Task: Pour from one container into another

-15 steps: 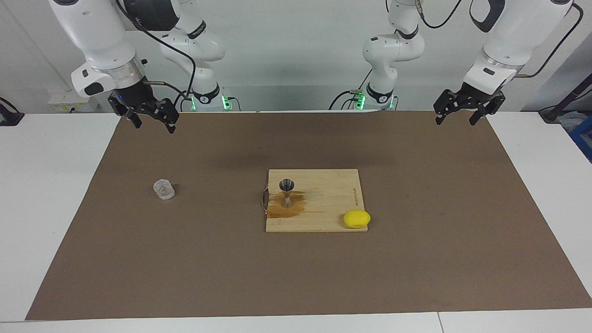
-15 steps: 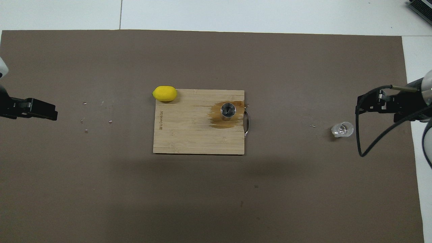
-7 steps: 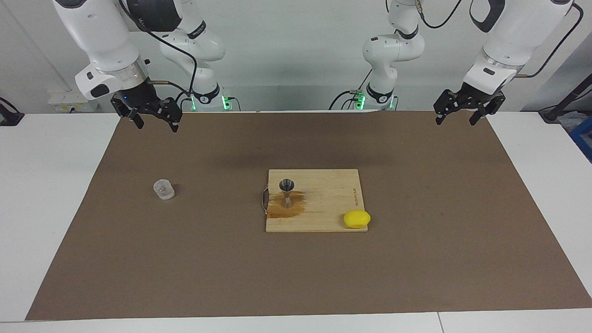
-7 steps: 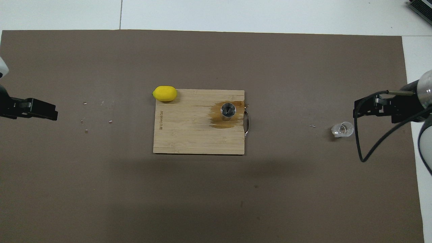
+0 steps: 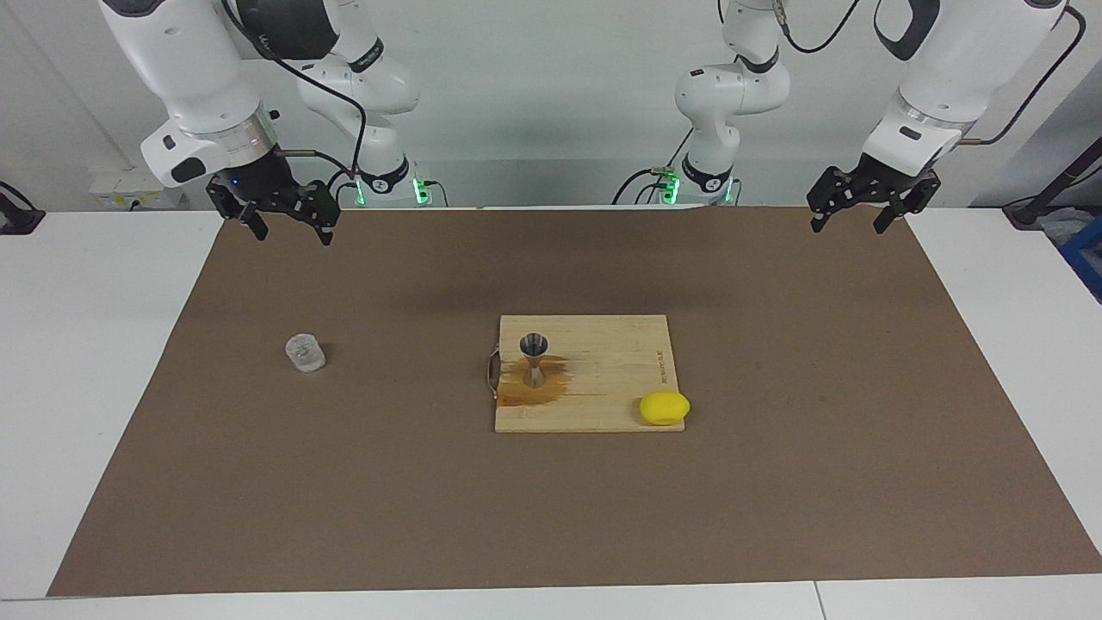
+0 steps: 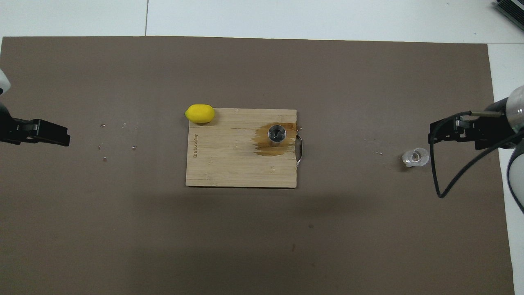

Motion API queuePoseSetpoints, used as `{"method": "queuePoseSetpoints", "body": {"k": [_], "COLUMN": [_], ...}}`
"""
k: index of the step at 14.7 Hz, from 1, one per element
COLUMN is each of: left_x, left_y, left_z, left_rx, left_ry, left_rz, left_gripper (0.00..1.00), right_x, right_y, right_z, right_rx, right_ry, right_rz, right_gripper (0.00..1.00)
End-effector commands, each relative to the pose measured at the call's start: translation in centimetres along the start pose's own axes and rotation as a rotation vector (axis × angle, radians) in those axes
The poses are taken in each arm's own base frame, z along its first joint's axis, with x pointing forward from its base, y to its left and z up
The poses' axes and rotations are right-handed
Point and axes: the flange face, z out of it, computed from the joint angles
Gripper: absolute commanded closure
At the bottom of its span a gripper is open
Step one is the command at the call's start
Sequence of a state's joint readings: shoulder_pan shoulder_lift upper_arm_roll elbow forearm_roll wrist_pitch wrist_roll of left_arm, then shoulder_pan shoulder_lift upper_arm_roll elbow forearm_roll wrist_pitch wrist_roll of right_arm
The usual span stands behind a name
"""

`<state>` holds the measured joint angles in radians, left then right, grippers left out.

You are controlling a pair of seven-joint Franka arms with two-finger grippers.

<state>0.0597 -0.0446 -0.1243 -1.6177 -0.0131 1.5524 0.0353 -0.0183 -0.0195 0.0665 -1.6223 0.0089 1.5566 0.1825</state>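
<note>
The clear ribbed glass tumbler (image 5: 305,353) stands upright on the brown mat toward the right arm's end; it also shows in the overhead view (image 6: 415,157). The steel hourglass jigger (image 5: 534,357) stands upright on a wet brown stain on the wooden cutting board (image 5: 620,344), seen from above as a round steel mouth (image 6: 276,134). My right gripper (image 5: 291,232) hangs open and empty high over the mat, well apart from the tumbler; it also shows in the overhead view (image 6: 434,134). My left gripper (image 5: 848,226) waits open and empty over the mat's other end (image 6: 61,138).
A yellow lemon (image 5: 664,407) lies at the board's corner farthest from the robots, toward the left arm's end (image 6: 199,113). The board (image 6: 229,164) has a metal handle (image 6: 299,149) on its side facing the tumbler. A few water drops lie on the mat (image 6: 116,139).
My right gripper has shifted slightly and turned a little in the air. The tumbler, jigger, lemon and left arm have not moved.
</note>
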Motion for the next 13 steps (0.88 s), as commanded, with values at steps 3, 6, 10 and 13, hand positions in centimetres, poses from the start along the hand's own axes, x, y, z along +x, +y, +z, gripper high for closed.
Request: {"method": "queuePoseSetpoints", "body": {"k": [3,6,10,13], "left_x": [-1.03,-1.03,-1.03,-1.03], "left_y": [-0.22,-0.22,-0.22,-0.22], "left_z": [-0.21,-0.21,-0.21,-0.21], "left_rx": [0.014,0.014,0.014,0.014], "left_ry": [0.000,0.000,0.000,0.000], "left_rz": [0.005,0.005,0.005,0.005], "left_gripper": [0.00,0.00,0.00,0.00], "right_x": [-0.69,-0.69,-0.67,-0.67], "right_y": [0.49,0.52,0.61,0.60], "right_z": [-0.07,-0.07,-0.01,-0.08], "right_rx": [-0.036,-0.039,-0.054,-0.054], "right_ry": [0.011,0.011,0.012,0.014], "right_rz": [-0.037,-0.031,-0.032,-0.031], "right_gripper": [0.00,0.00,0.00,0.00]}}
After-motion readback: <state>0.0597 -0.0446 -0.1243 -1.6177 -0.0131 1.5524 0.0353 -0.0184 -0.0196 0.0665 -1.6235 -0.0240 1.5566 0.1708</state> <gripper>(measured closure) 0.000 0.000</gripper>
